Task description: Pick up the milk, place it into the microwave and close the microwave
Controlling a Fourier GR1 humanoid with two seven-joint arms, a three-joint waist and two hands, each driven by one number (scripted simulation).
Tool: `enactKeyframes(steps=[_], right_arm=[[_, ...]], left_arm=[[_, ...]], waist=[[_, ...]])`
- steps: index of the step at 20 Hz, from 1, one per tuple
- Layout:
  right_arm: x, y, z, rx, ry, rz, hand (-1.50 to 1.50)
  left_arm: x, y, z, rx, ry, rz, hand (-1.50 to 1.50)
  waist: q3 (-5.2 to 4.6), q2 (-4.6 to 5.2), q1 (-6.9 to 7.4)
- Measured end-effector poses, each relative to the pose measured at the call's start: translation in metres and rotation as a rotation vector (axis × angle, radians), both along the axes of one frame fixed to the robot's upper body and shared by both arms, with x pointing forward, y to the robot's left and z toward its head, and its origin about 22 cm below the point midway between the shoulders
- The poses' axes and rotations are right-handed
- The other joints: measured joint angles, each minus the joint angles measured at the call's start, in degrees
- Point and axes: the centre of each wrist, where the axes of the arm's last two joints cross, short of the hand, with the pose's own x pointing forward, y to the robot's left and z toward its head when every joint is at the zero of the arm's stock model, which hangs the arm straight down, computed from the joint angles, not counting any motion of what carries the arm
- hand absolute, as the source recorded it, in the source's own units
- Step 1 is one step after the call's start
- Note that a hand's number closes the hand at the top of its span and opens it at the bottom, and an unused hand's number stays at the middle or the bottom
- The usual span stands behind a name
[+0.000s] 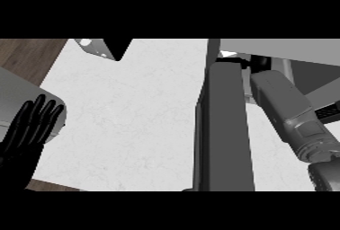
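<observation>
The microwave stands at the upper right, and its open door shows as a tall dark slab, seen edge-on in the middle of the view. My right forearm reaches up past the door toward the microwave's opening. Only a small dark part of my right hand shows beside the door's top edge. The milk is not visible anywhere; I cannot tell whether it is in that hand or inside the microwave. My left hand rests open at the lower left, fingers up.
The white marble counter spreads left of the door. A rounded grey object lies at the left edge behind my left hand. A grey and black item sits at the counter's far edge. Wood floor shows beyond the counter's left side.
</observation>
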Motion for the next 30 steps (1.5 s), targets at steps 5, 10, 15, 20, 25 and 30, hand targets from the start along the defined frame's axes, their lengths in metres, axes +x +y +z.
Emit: enactKeyframes(steps=[5, 10, 15, 20, 25, 30], right_arm=[[-0.003, -0.006, -0.006, 0.022, 0.009, 0.001, -1.50], [-0.006, -0.018, -0.010, 0.024, 0.014, 0.006, -1.50], [-0.011, -0.032, -0.017, 0.043, 0.030, 0.038, -1.50], [-0.016, -0.034, -0.027, 0.079, 0.029, 0.079, -1.50], [-0.024, -0.035, -0.042, 0.117, 0.032, 0.096, -1.50], [-0.035, -0.026, -0.064, 0.169, 0.035, 0.141, -1.50]], left_arm=[[0.000, -0.006, -0.001, 0.008, 0.000, -0.009, -1.50], [0.000, -0.015, -0.003, 0.011, 0.012, -0.022, -1.50], [-0.002, -0.022, -0.003, 0.008, 0.010, -0.033, -1.50], [-0.003, -0.028, -0.009, 0.003, 0.014, -0.034, -1.50], [-0.002, -0.032, -0.011, 0.009, 0.020, -0.036, -1.50], [0.001, -0.036, -0.018, 0.014, 0.044, -0.063, -1.50]], waist=[[-0.02, -0.37, -0.32], [-0.03, -0.67, -0.92], [-0.01, -1.10, -1.47], [-0.06, -1.50, -2.30], [-0.08, -1.94, -3.27], [-0.12, -2.41, -4.42]])
